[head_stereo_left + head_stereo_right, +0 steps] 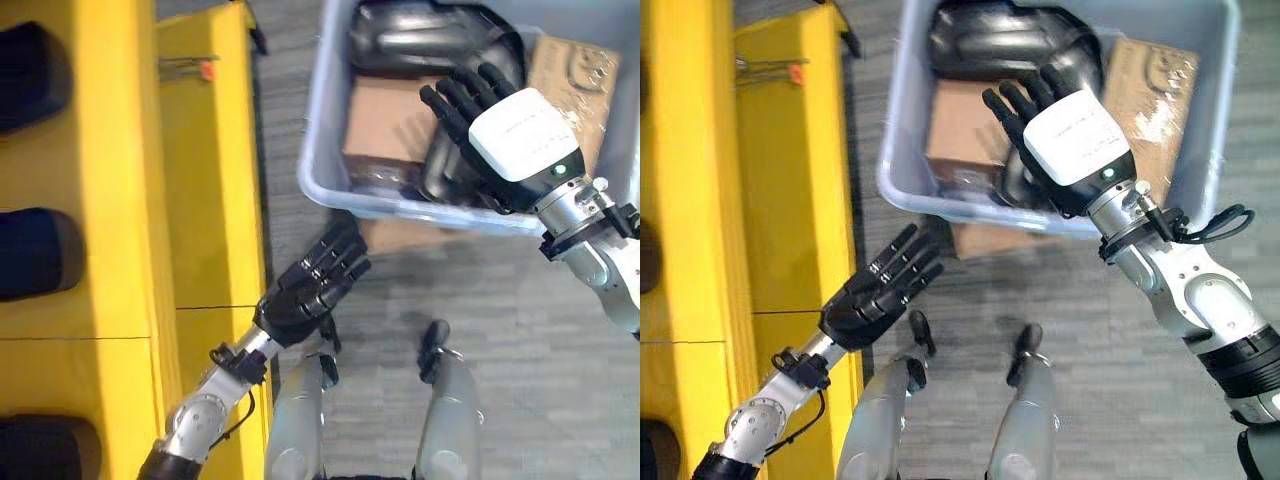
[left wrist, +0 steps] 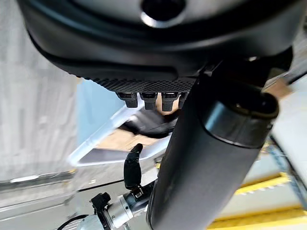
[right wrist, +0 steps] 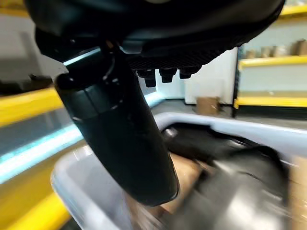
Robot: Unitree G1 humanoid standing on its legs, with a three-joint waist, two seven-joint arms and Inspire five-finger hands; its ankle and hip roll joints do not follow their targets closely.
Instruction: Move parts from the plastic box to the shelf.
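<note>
The right hand hovers, fingers spread and empty, over the plastic box; next it must grasp a black part. The left hand waits open beside the yellow shelf.

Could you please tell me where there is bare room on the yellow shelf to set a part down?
The yellow shelf is bare between the dark parts along its left edge and the floor. The plastic box is crowded, with the right hand over it.
</note>
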